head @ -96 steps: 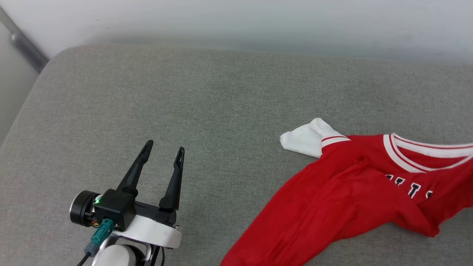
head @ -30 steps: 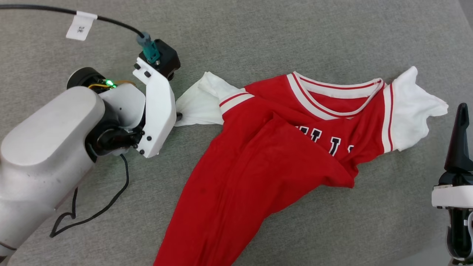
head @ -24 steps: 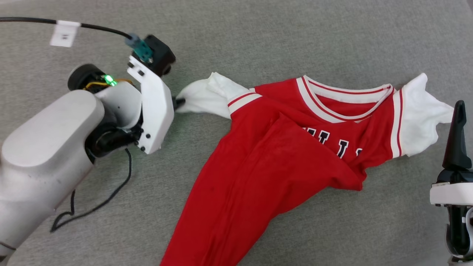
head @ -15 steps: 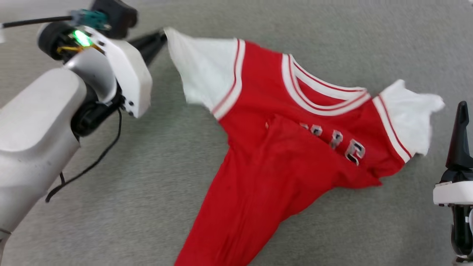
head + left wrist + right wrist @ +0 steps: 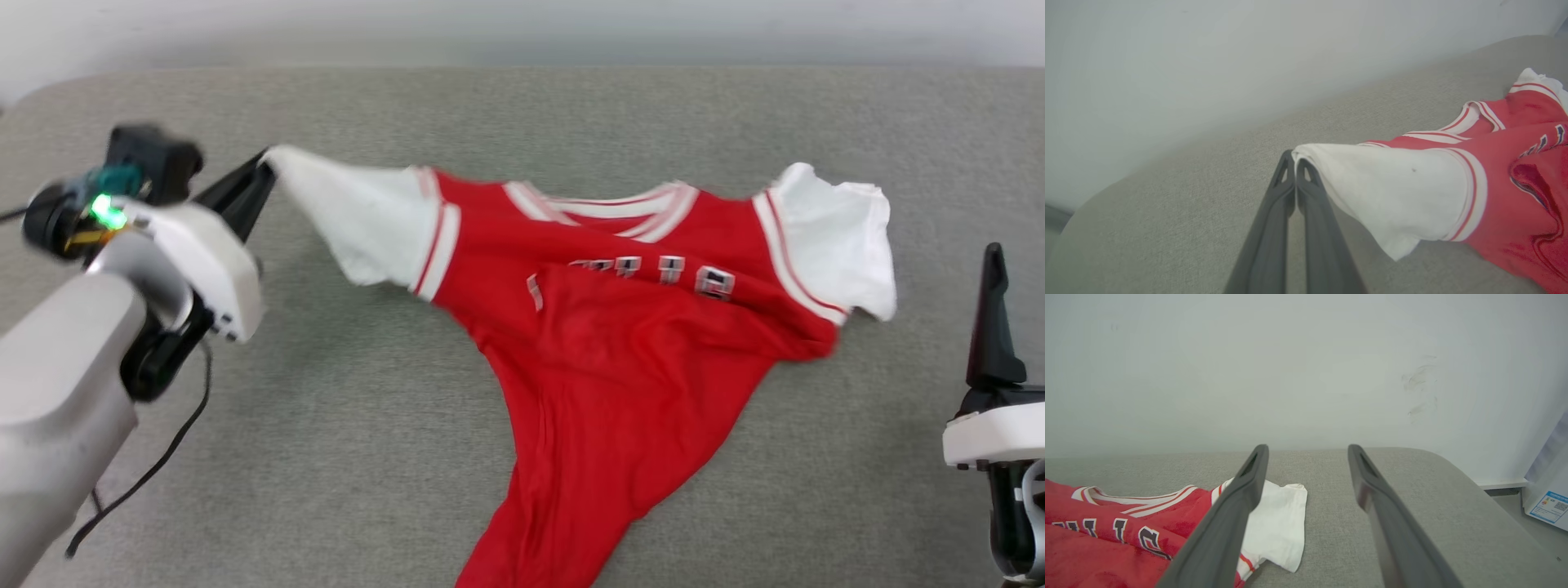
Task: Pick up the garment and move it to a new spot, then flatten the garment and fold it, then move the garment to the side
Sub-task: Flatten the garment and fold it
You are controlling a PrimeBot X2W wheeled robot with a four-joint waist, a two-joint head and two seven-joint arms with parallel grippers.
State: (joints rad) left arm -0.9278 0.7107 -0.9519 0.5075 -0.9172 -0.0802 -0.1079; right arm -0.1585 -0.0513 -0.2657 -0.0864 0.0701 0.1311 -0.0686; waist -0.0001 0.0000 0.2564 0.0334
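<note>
Jersey (image 5: 620, 351), red with white sleeve panels, lies front-up across grey upholstered cushion (image 5: 343, 441). Collar is toward white wall (image 5: 1290, 355); lower end runs off near edge of head view. Body is bunched in a fold under the lettering.

Left gripper (image 5: 1294, 157) is clenched on the corner of one white sleeve (image 5: 359, 220), which is taut and raised at the pinch. Right gripper (image 5: 1308, 451) is released, jaws wide, just beside the other sleeve (image 5: 1278, 522) and apart from it.

Black cable (image 5: 163, 457) trails on the cushion under the left arm. Labelled box (image 5: 1547, 502) sits beyond the cushion's rounded end.
</note>
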